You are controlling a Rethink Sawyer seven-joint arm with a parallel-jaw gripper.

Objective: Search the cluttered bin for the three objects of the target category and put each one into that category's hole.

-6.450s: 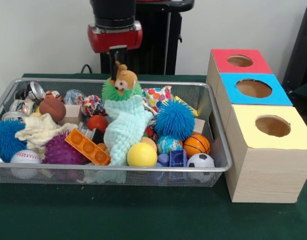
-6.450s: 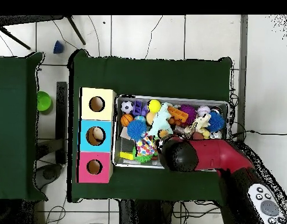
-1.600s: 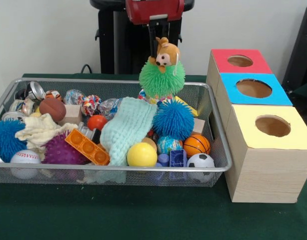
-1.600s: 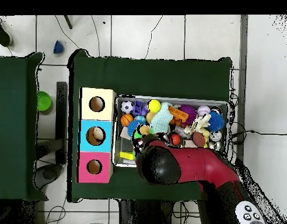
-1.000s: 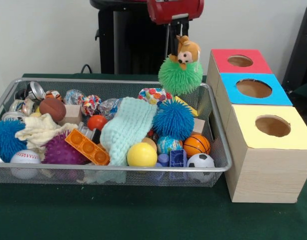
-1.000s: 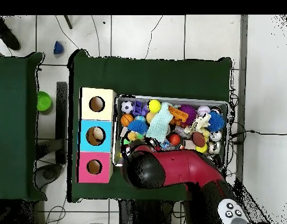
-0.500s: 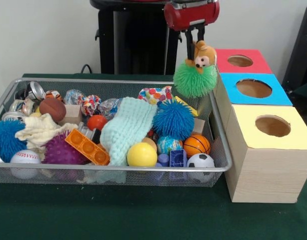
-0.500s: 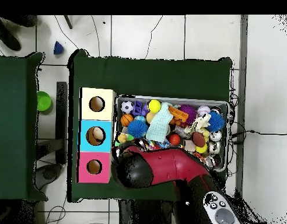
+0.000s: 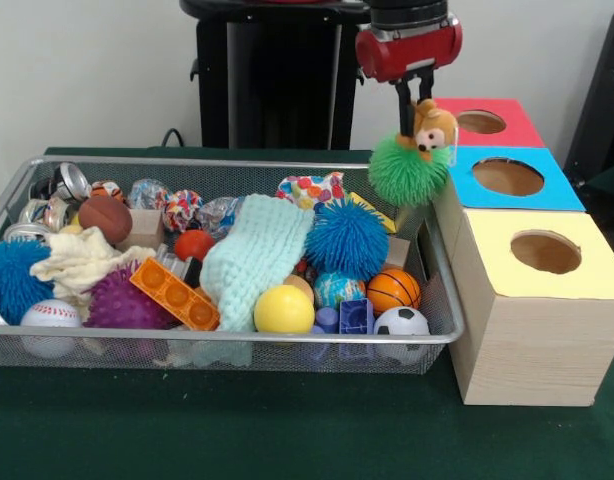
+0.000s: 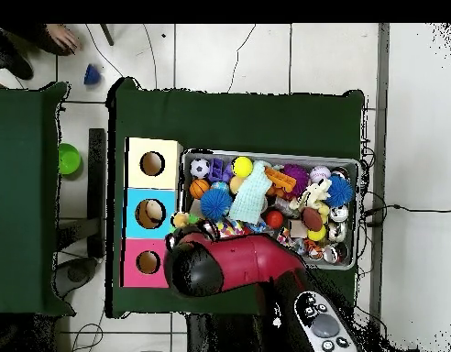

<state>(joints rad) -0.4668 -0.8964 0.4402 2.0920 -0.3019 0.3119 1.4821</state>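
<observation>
1. Gripper (image 9: pixel 419 97) jaws clamped on monkey toy (image 9: pixel 413 156), hanging clear above bin (image 9: pixel 439 262) rim at 3 o'clock end, beside boxes.
2. Step: carry to hole. Blue hole (image 9: pixel 508 176) nearest, at toy's 3 o'clock.
3. Next: centre over hole, then release; fuzzy skirt may snag.

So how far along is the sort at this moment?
Possibly one drop done: the overhead view shows something pale inside the blue box's hole. In hand: the gripper holds the green fuzzy monkey toy above the bin's end by the boxes, not yet over a hole. Left: release it, then keep searching the still cluttered bin.
</observation>
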